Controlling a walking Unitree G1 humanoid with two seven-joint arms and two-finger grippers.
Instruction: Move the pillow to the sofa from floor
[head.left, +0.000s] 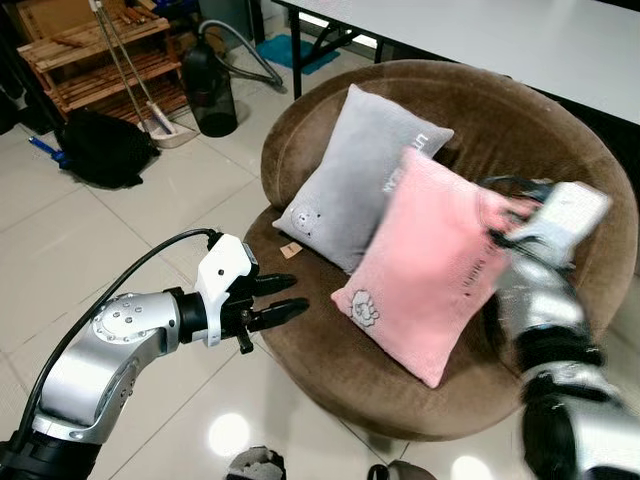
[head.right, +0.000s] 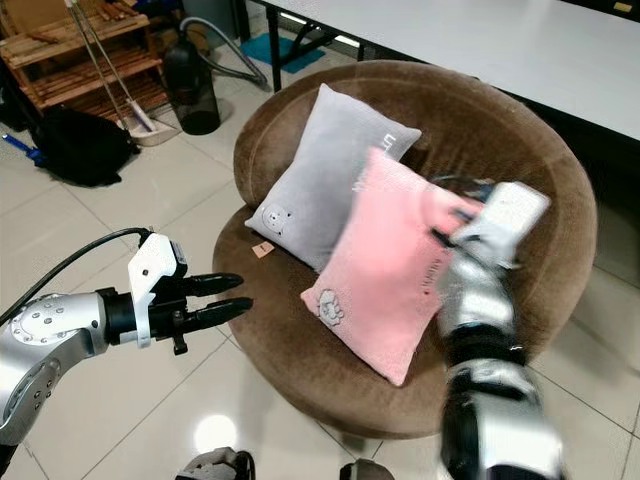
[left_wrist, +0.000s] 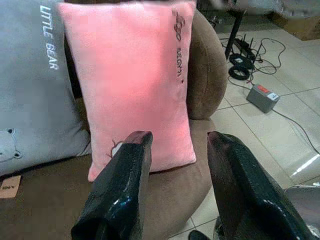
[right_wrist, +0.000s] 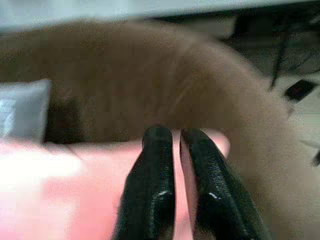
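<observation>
Our right gripper (right_wrist: 176, 145) clenched on the pink pillow's (head.left: 430, 265) upper corner at its 2 o'clock, pillow propped tilted on the brown sofa (head.left: 330, 340) seat against the grey pillow (head.left: 350, 180), our left gripper (head.left: 285, 297) released, spread, at the pillow's 8 o'clock, apart.

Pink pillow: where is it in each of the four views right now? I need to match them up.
Left eye view: pink pillow right of centre, propped on the brown sofa, the right gripper at its upper right edge.
Right eye view: centre.
Left wrist view: upper centre, beyond the open left gripper.
Right wrist view: blurred, along the bottom.
Shared landmark: the grey pillow beside it.
</observation>
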